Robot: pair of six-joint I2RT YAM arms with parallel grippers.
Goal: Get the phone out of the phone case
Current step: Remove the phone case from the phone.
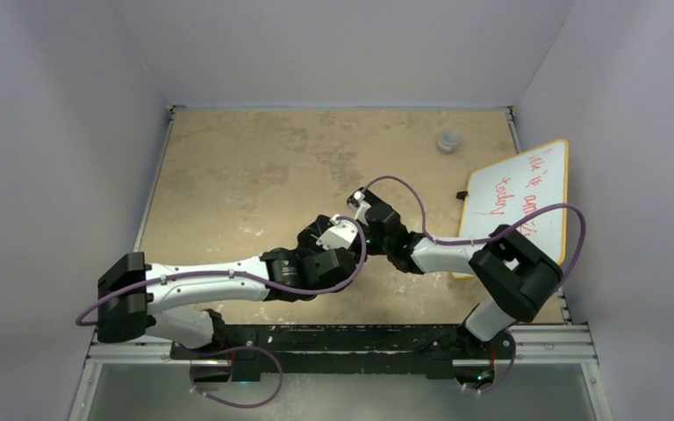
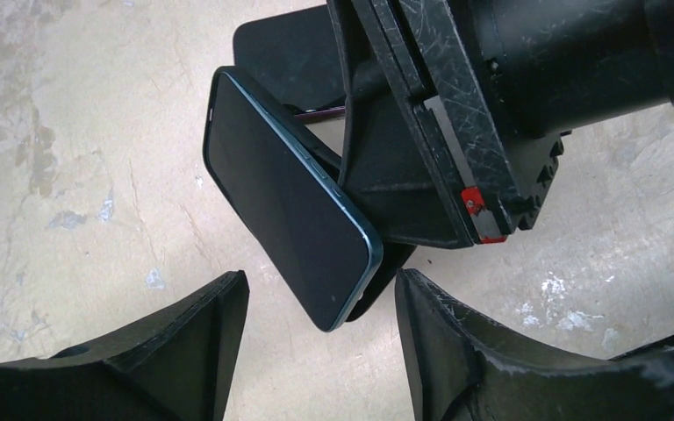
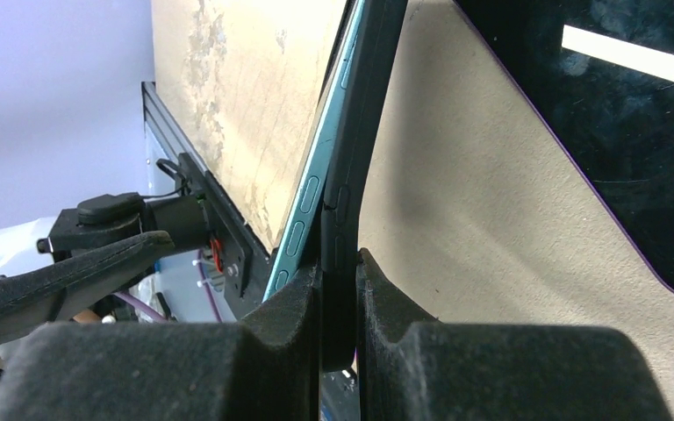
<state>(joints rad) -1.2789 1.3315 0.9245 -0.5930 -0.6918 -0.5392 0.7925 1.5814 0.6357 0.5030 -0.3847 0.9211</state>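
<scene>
Left end effector has its two fingers spread apart, one on each side of the lower corner of the phone, with a gap showing on both sides, so nothing is gripped by it. Opposite it, the right end effector is clamped together on the thin black side wall of the phone case, the pads pressed flat against that wall from both sides. The phone is a dark-screened slab with a teal metal edge. It is held up off the bench and tilted, its screen turned toward the left wrist camera. In the right wrist view the teal edge with its side buttons lies just beside the clamped case wall, on the outer side of it rather than between the pads. In the left wrist view black case material shows behind the phone's top end and again under its lower corner. How far the phone has come free of the case cannot be told. From above, both arms meet near the middle of the bench, with the phone and case hidden under them. A whiteboard with red writing lies at the right edge, and a small grey object sits near the far right corner.
</scene>
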